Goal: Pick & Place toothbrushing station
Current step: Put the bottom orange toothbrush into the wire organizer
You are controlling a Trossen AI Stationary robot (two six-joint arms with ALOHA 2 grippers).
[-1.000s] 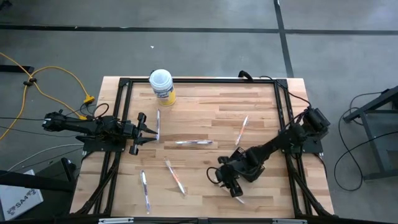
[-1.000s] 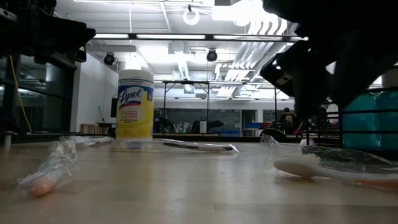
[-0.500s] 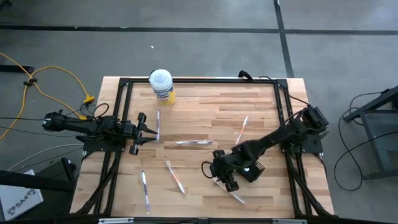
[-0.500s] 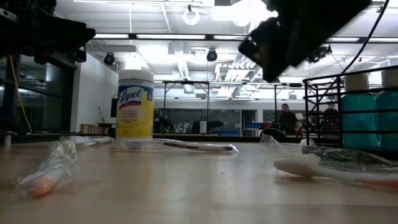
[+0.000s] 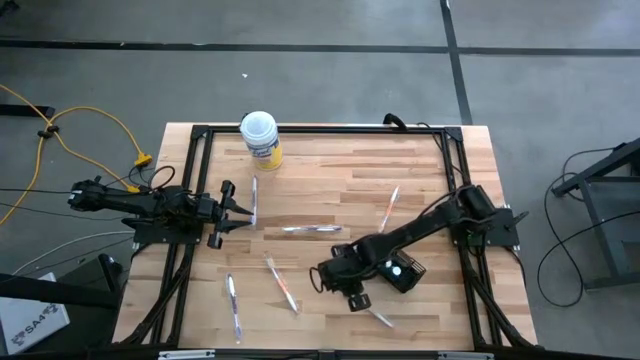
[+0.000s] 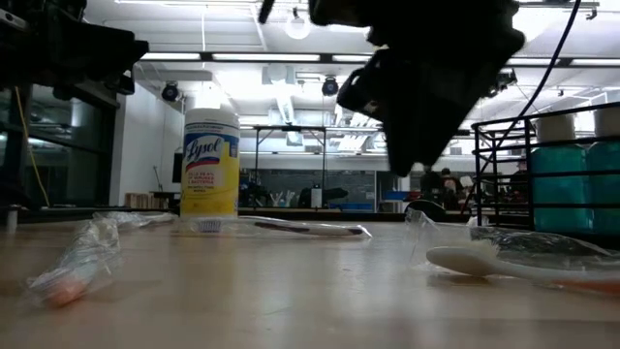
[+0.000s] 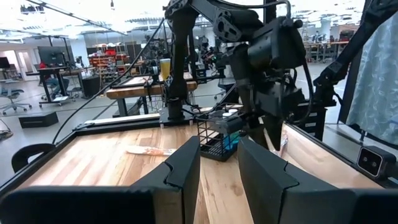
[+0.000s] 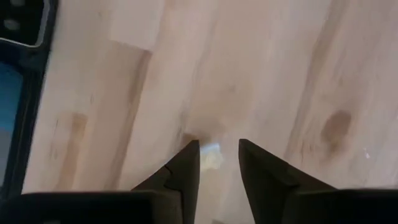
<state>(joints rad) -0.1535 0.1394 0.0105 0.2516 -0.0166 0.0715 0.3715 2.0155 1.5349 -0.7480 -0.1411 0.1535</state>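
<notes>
The toothbrushing station [image 5: 403, 272] is a small black holder standing on the table right of centre. It also shows in the left wrist view [image 7: 217, 138], in the low view at the right [image 6: 567, 184], and as a dark corner in the right wrist view [image 8: 18, 37]. My right gripper [image 5: 338, 284] hovers over the end of a wrapped toothbrush just left of the station, pointing down, open and empty [image 8: 217, 155]. My left gripper [image 5: 235, 207] waits at the table's left edge, open and empty [image 7: 219, 155].
Several plastic-wrapped toothbrushes lie scattered on the wood [image 5: 312, 229] [image 5: 388, 208] [image 5: 282, 285] [image 5: 233, 305] [image 5: 378, 317] [image 5: 254, 192]. A white-lidded, yellow-labelled canister [image 5: 260, 138] stands at the far left. A black frame [image 5: 320, 130] borders the table.
My right gripper has gone toward the table's left edge, from beside the station's near side to the end of a wrapped toothbrush left of it. The station and the toothbrushes have stayed where they were.
</notes>
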